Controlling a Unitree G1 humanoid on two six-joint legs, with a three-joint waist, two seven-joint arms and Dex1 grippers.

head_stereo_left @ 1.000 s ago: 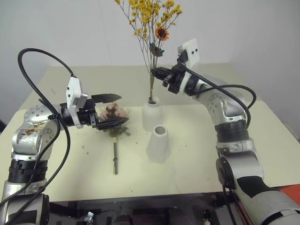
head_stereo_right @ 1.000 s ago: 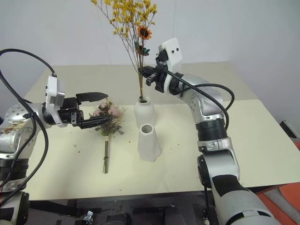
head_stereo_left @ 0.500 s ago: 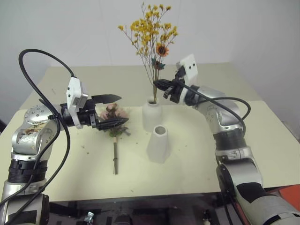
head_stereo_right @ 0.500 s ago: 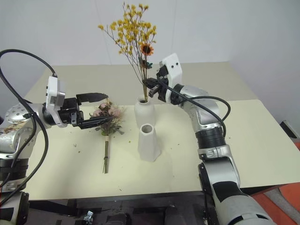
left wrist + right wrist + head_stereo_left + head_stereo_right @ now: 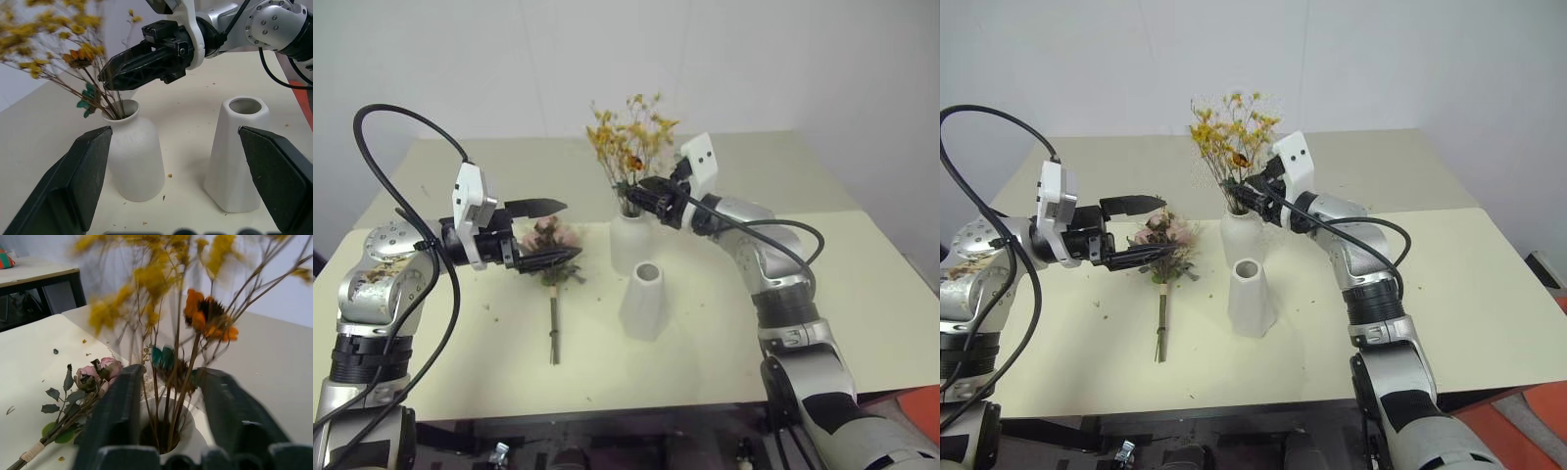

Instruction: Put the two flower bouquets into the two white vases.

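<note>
Two white vases are standing near the middle of the cream table [image 5: 862,294]: the rounded vase [image 5: 628,243] is sitting farther back and the cone vase [image 5: 644,300] is standing just in front of it, empty. The yellow spray [image 5: 628,147] is standing with its stems down in the rounded vase's mouth, its flower heads fanning out above. The right gripper [image 5: 644,194] is hovering just over that mouth, its fingers parted on either side of the stems rather than pinching them. The rose bunch [image 5: 551,250] is lying flat on the table to the robot's left of the vases, blooms toward the back and its long stem pointing toward the robot. The left gripper [image 5: 550,230] is hanging level beside the roses, its two black fingers spread wide and holding nothing, the lower finger looking close over the blooms
</note>
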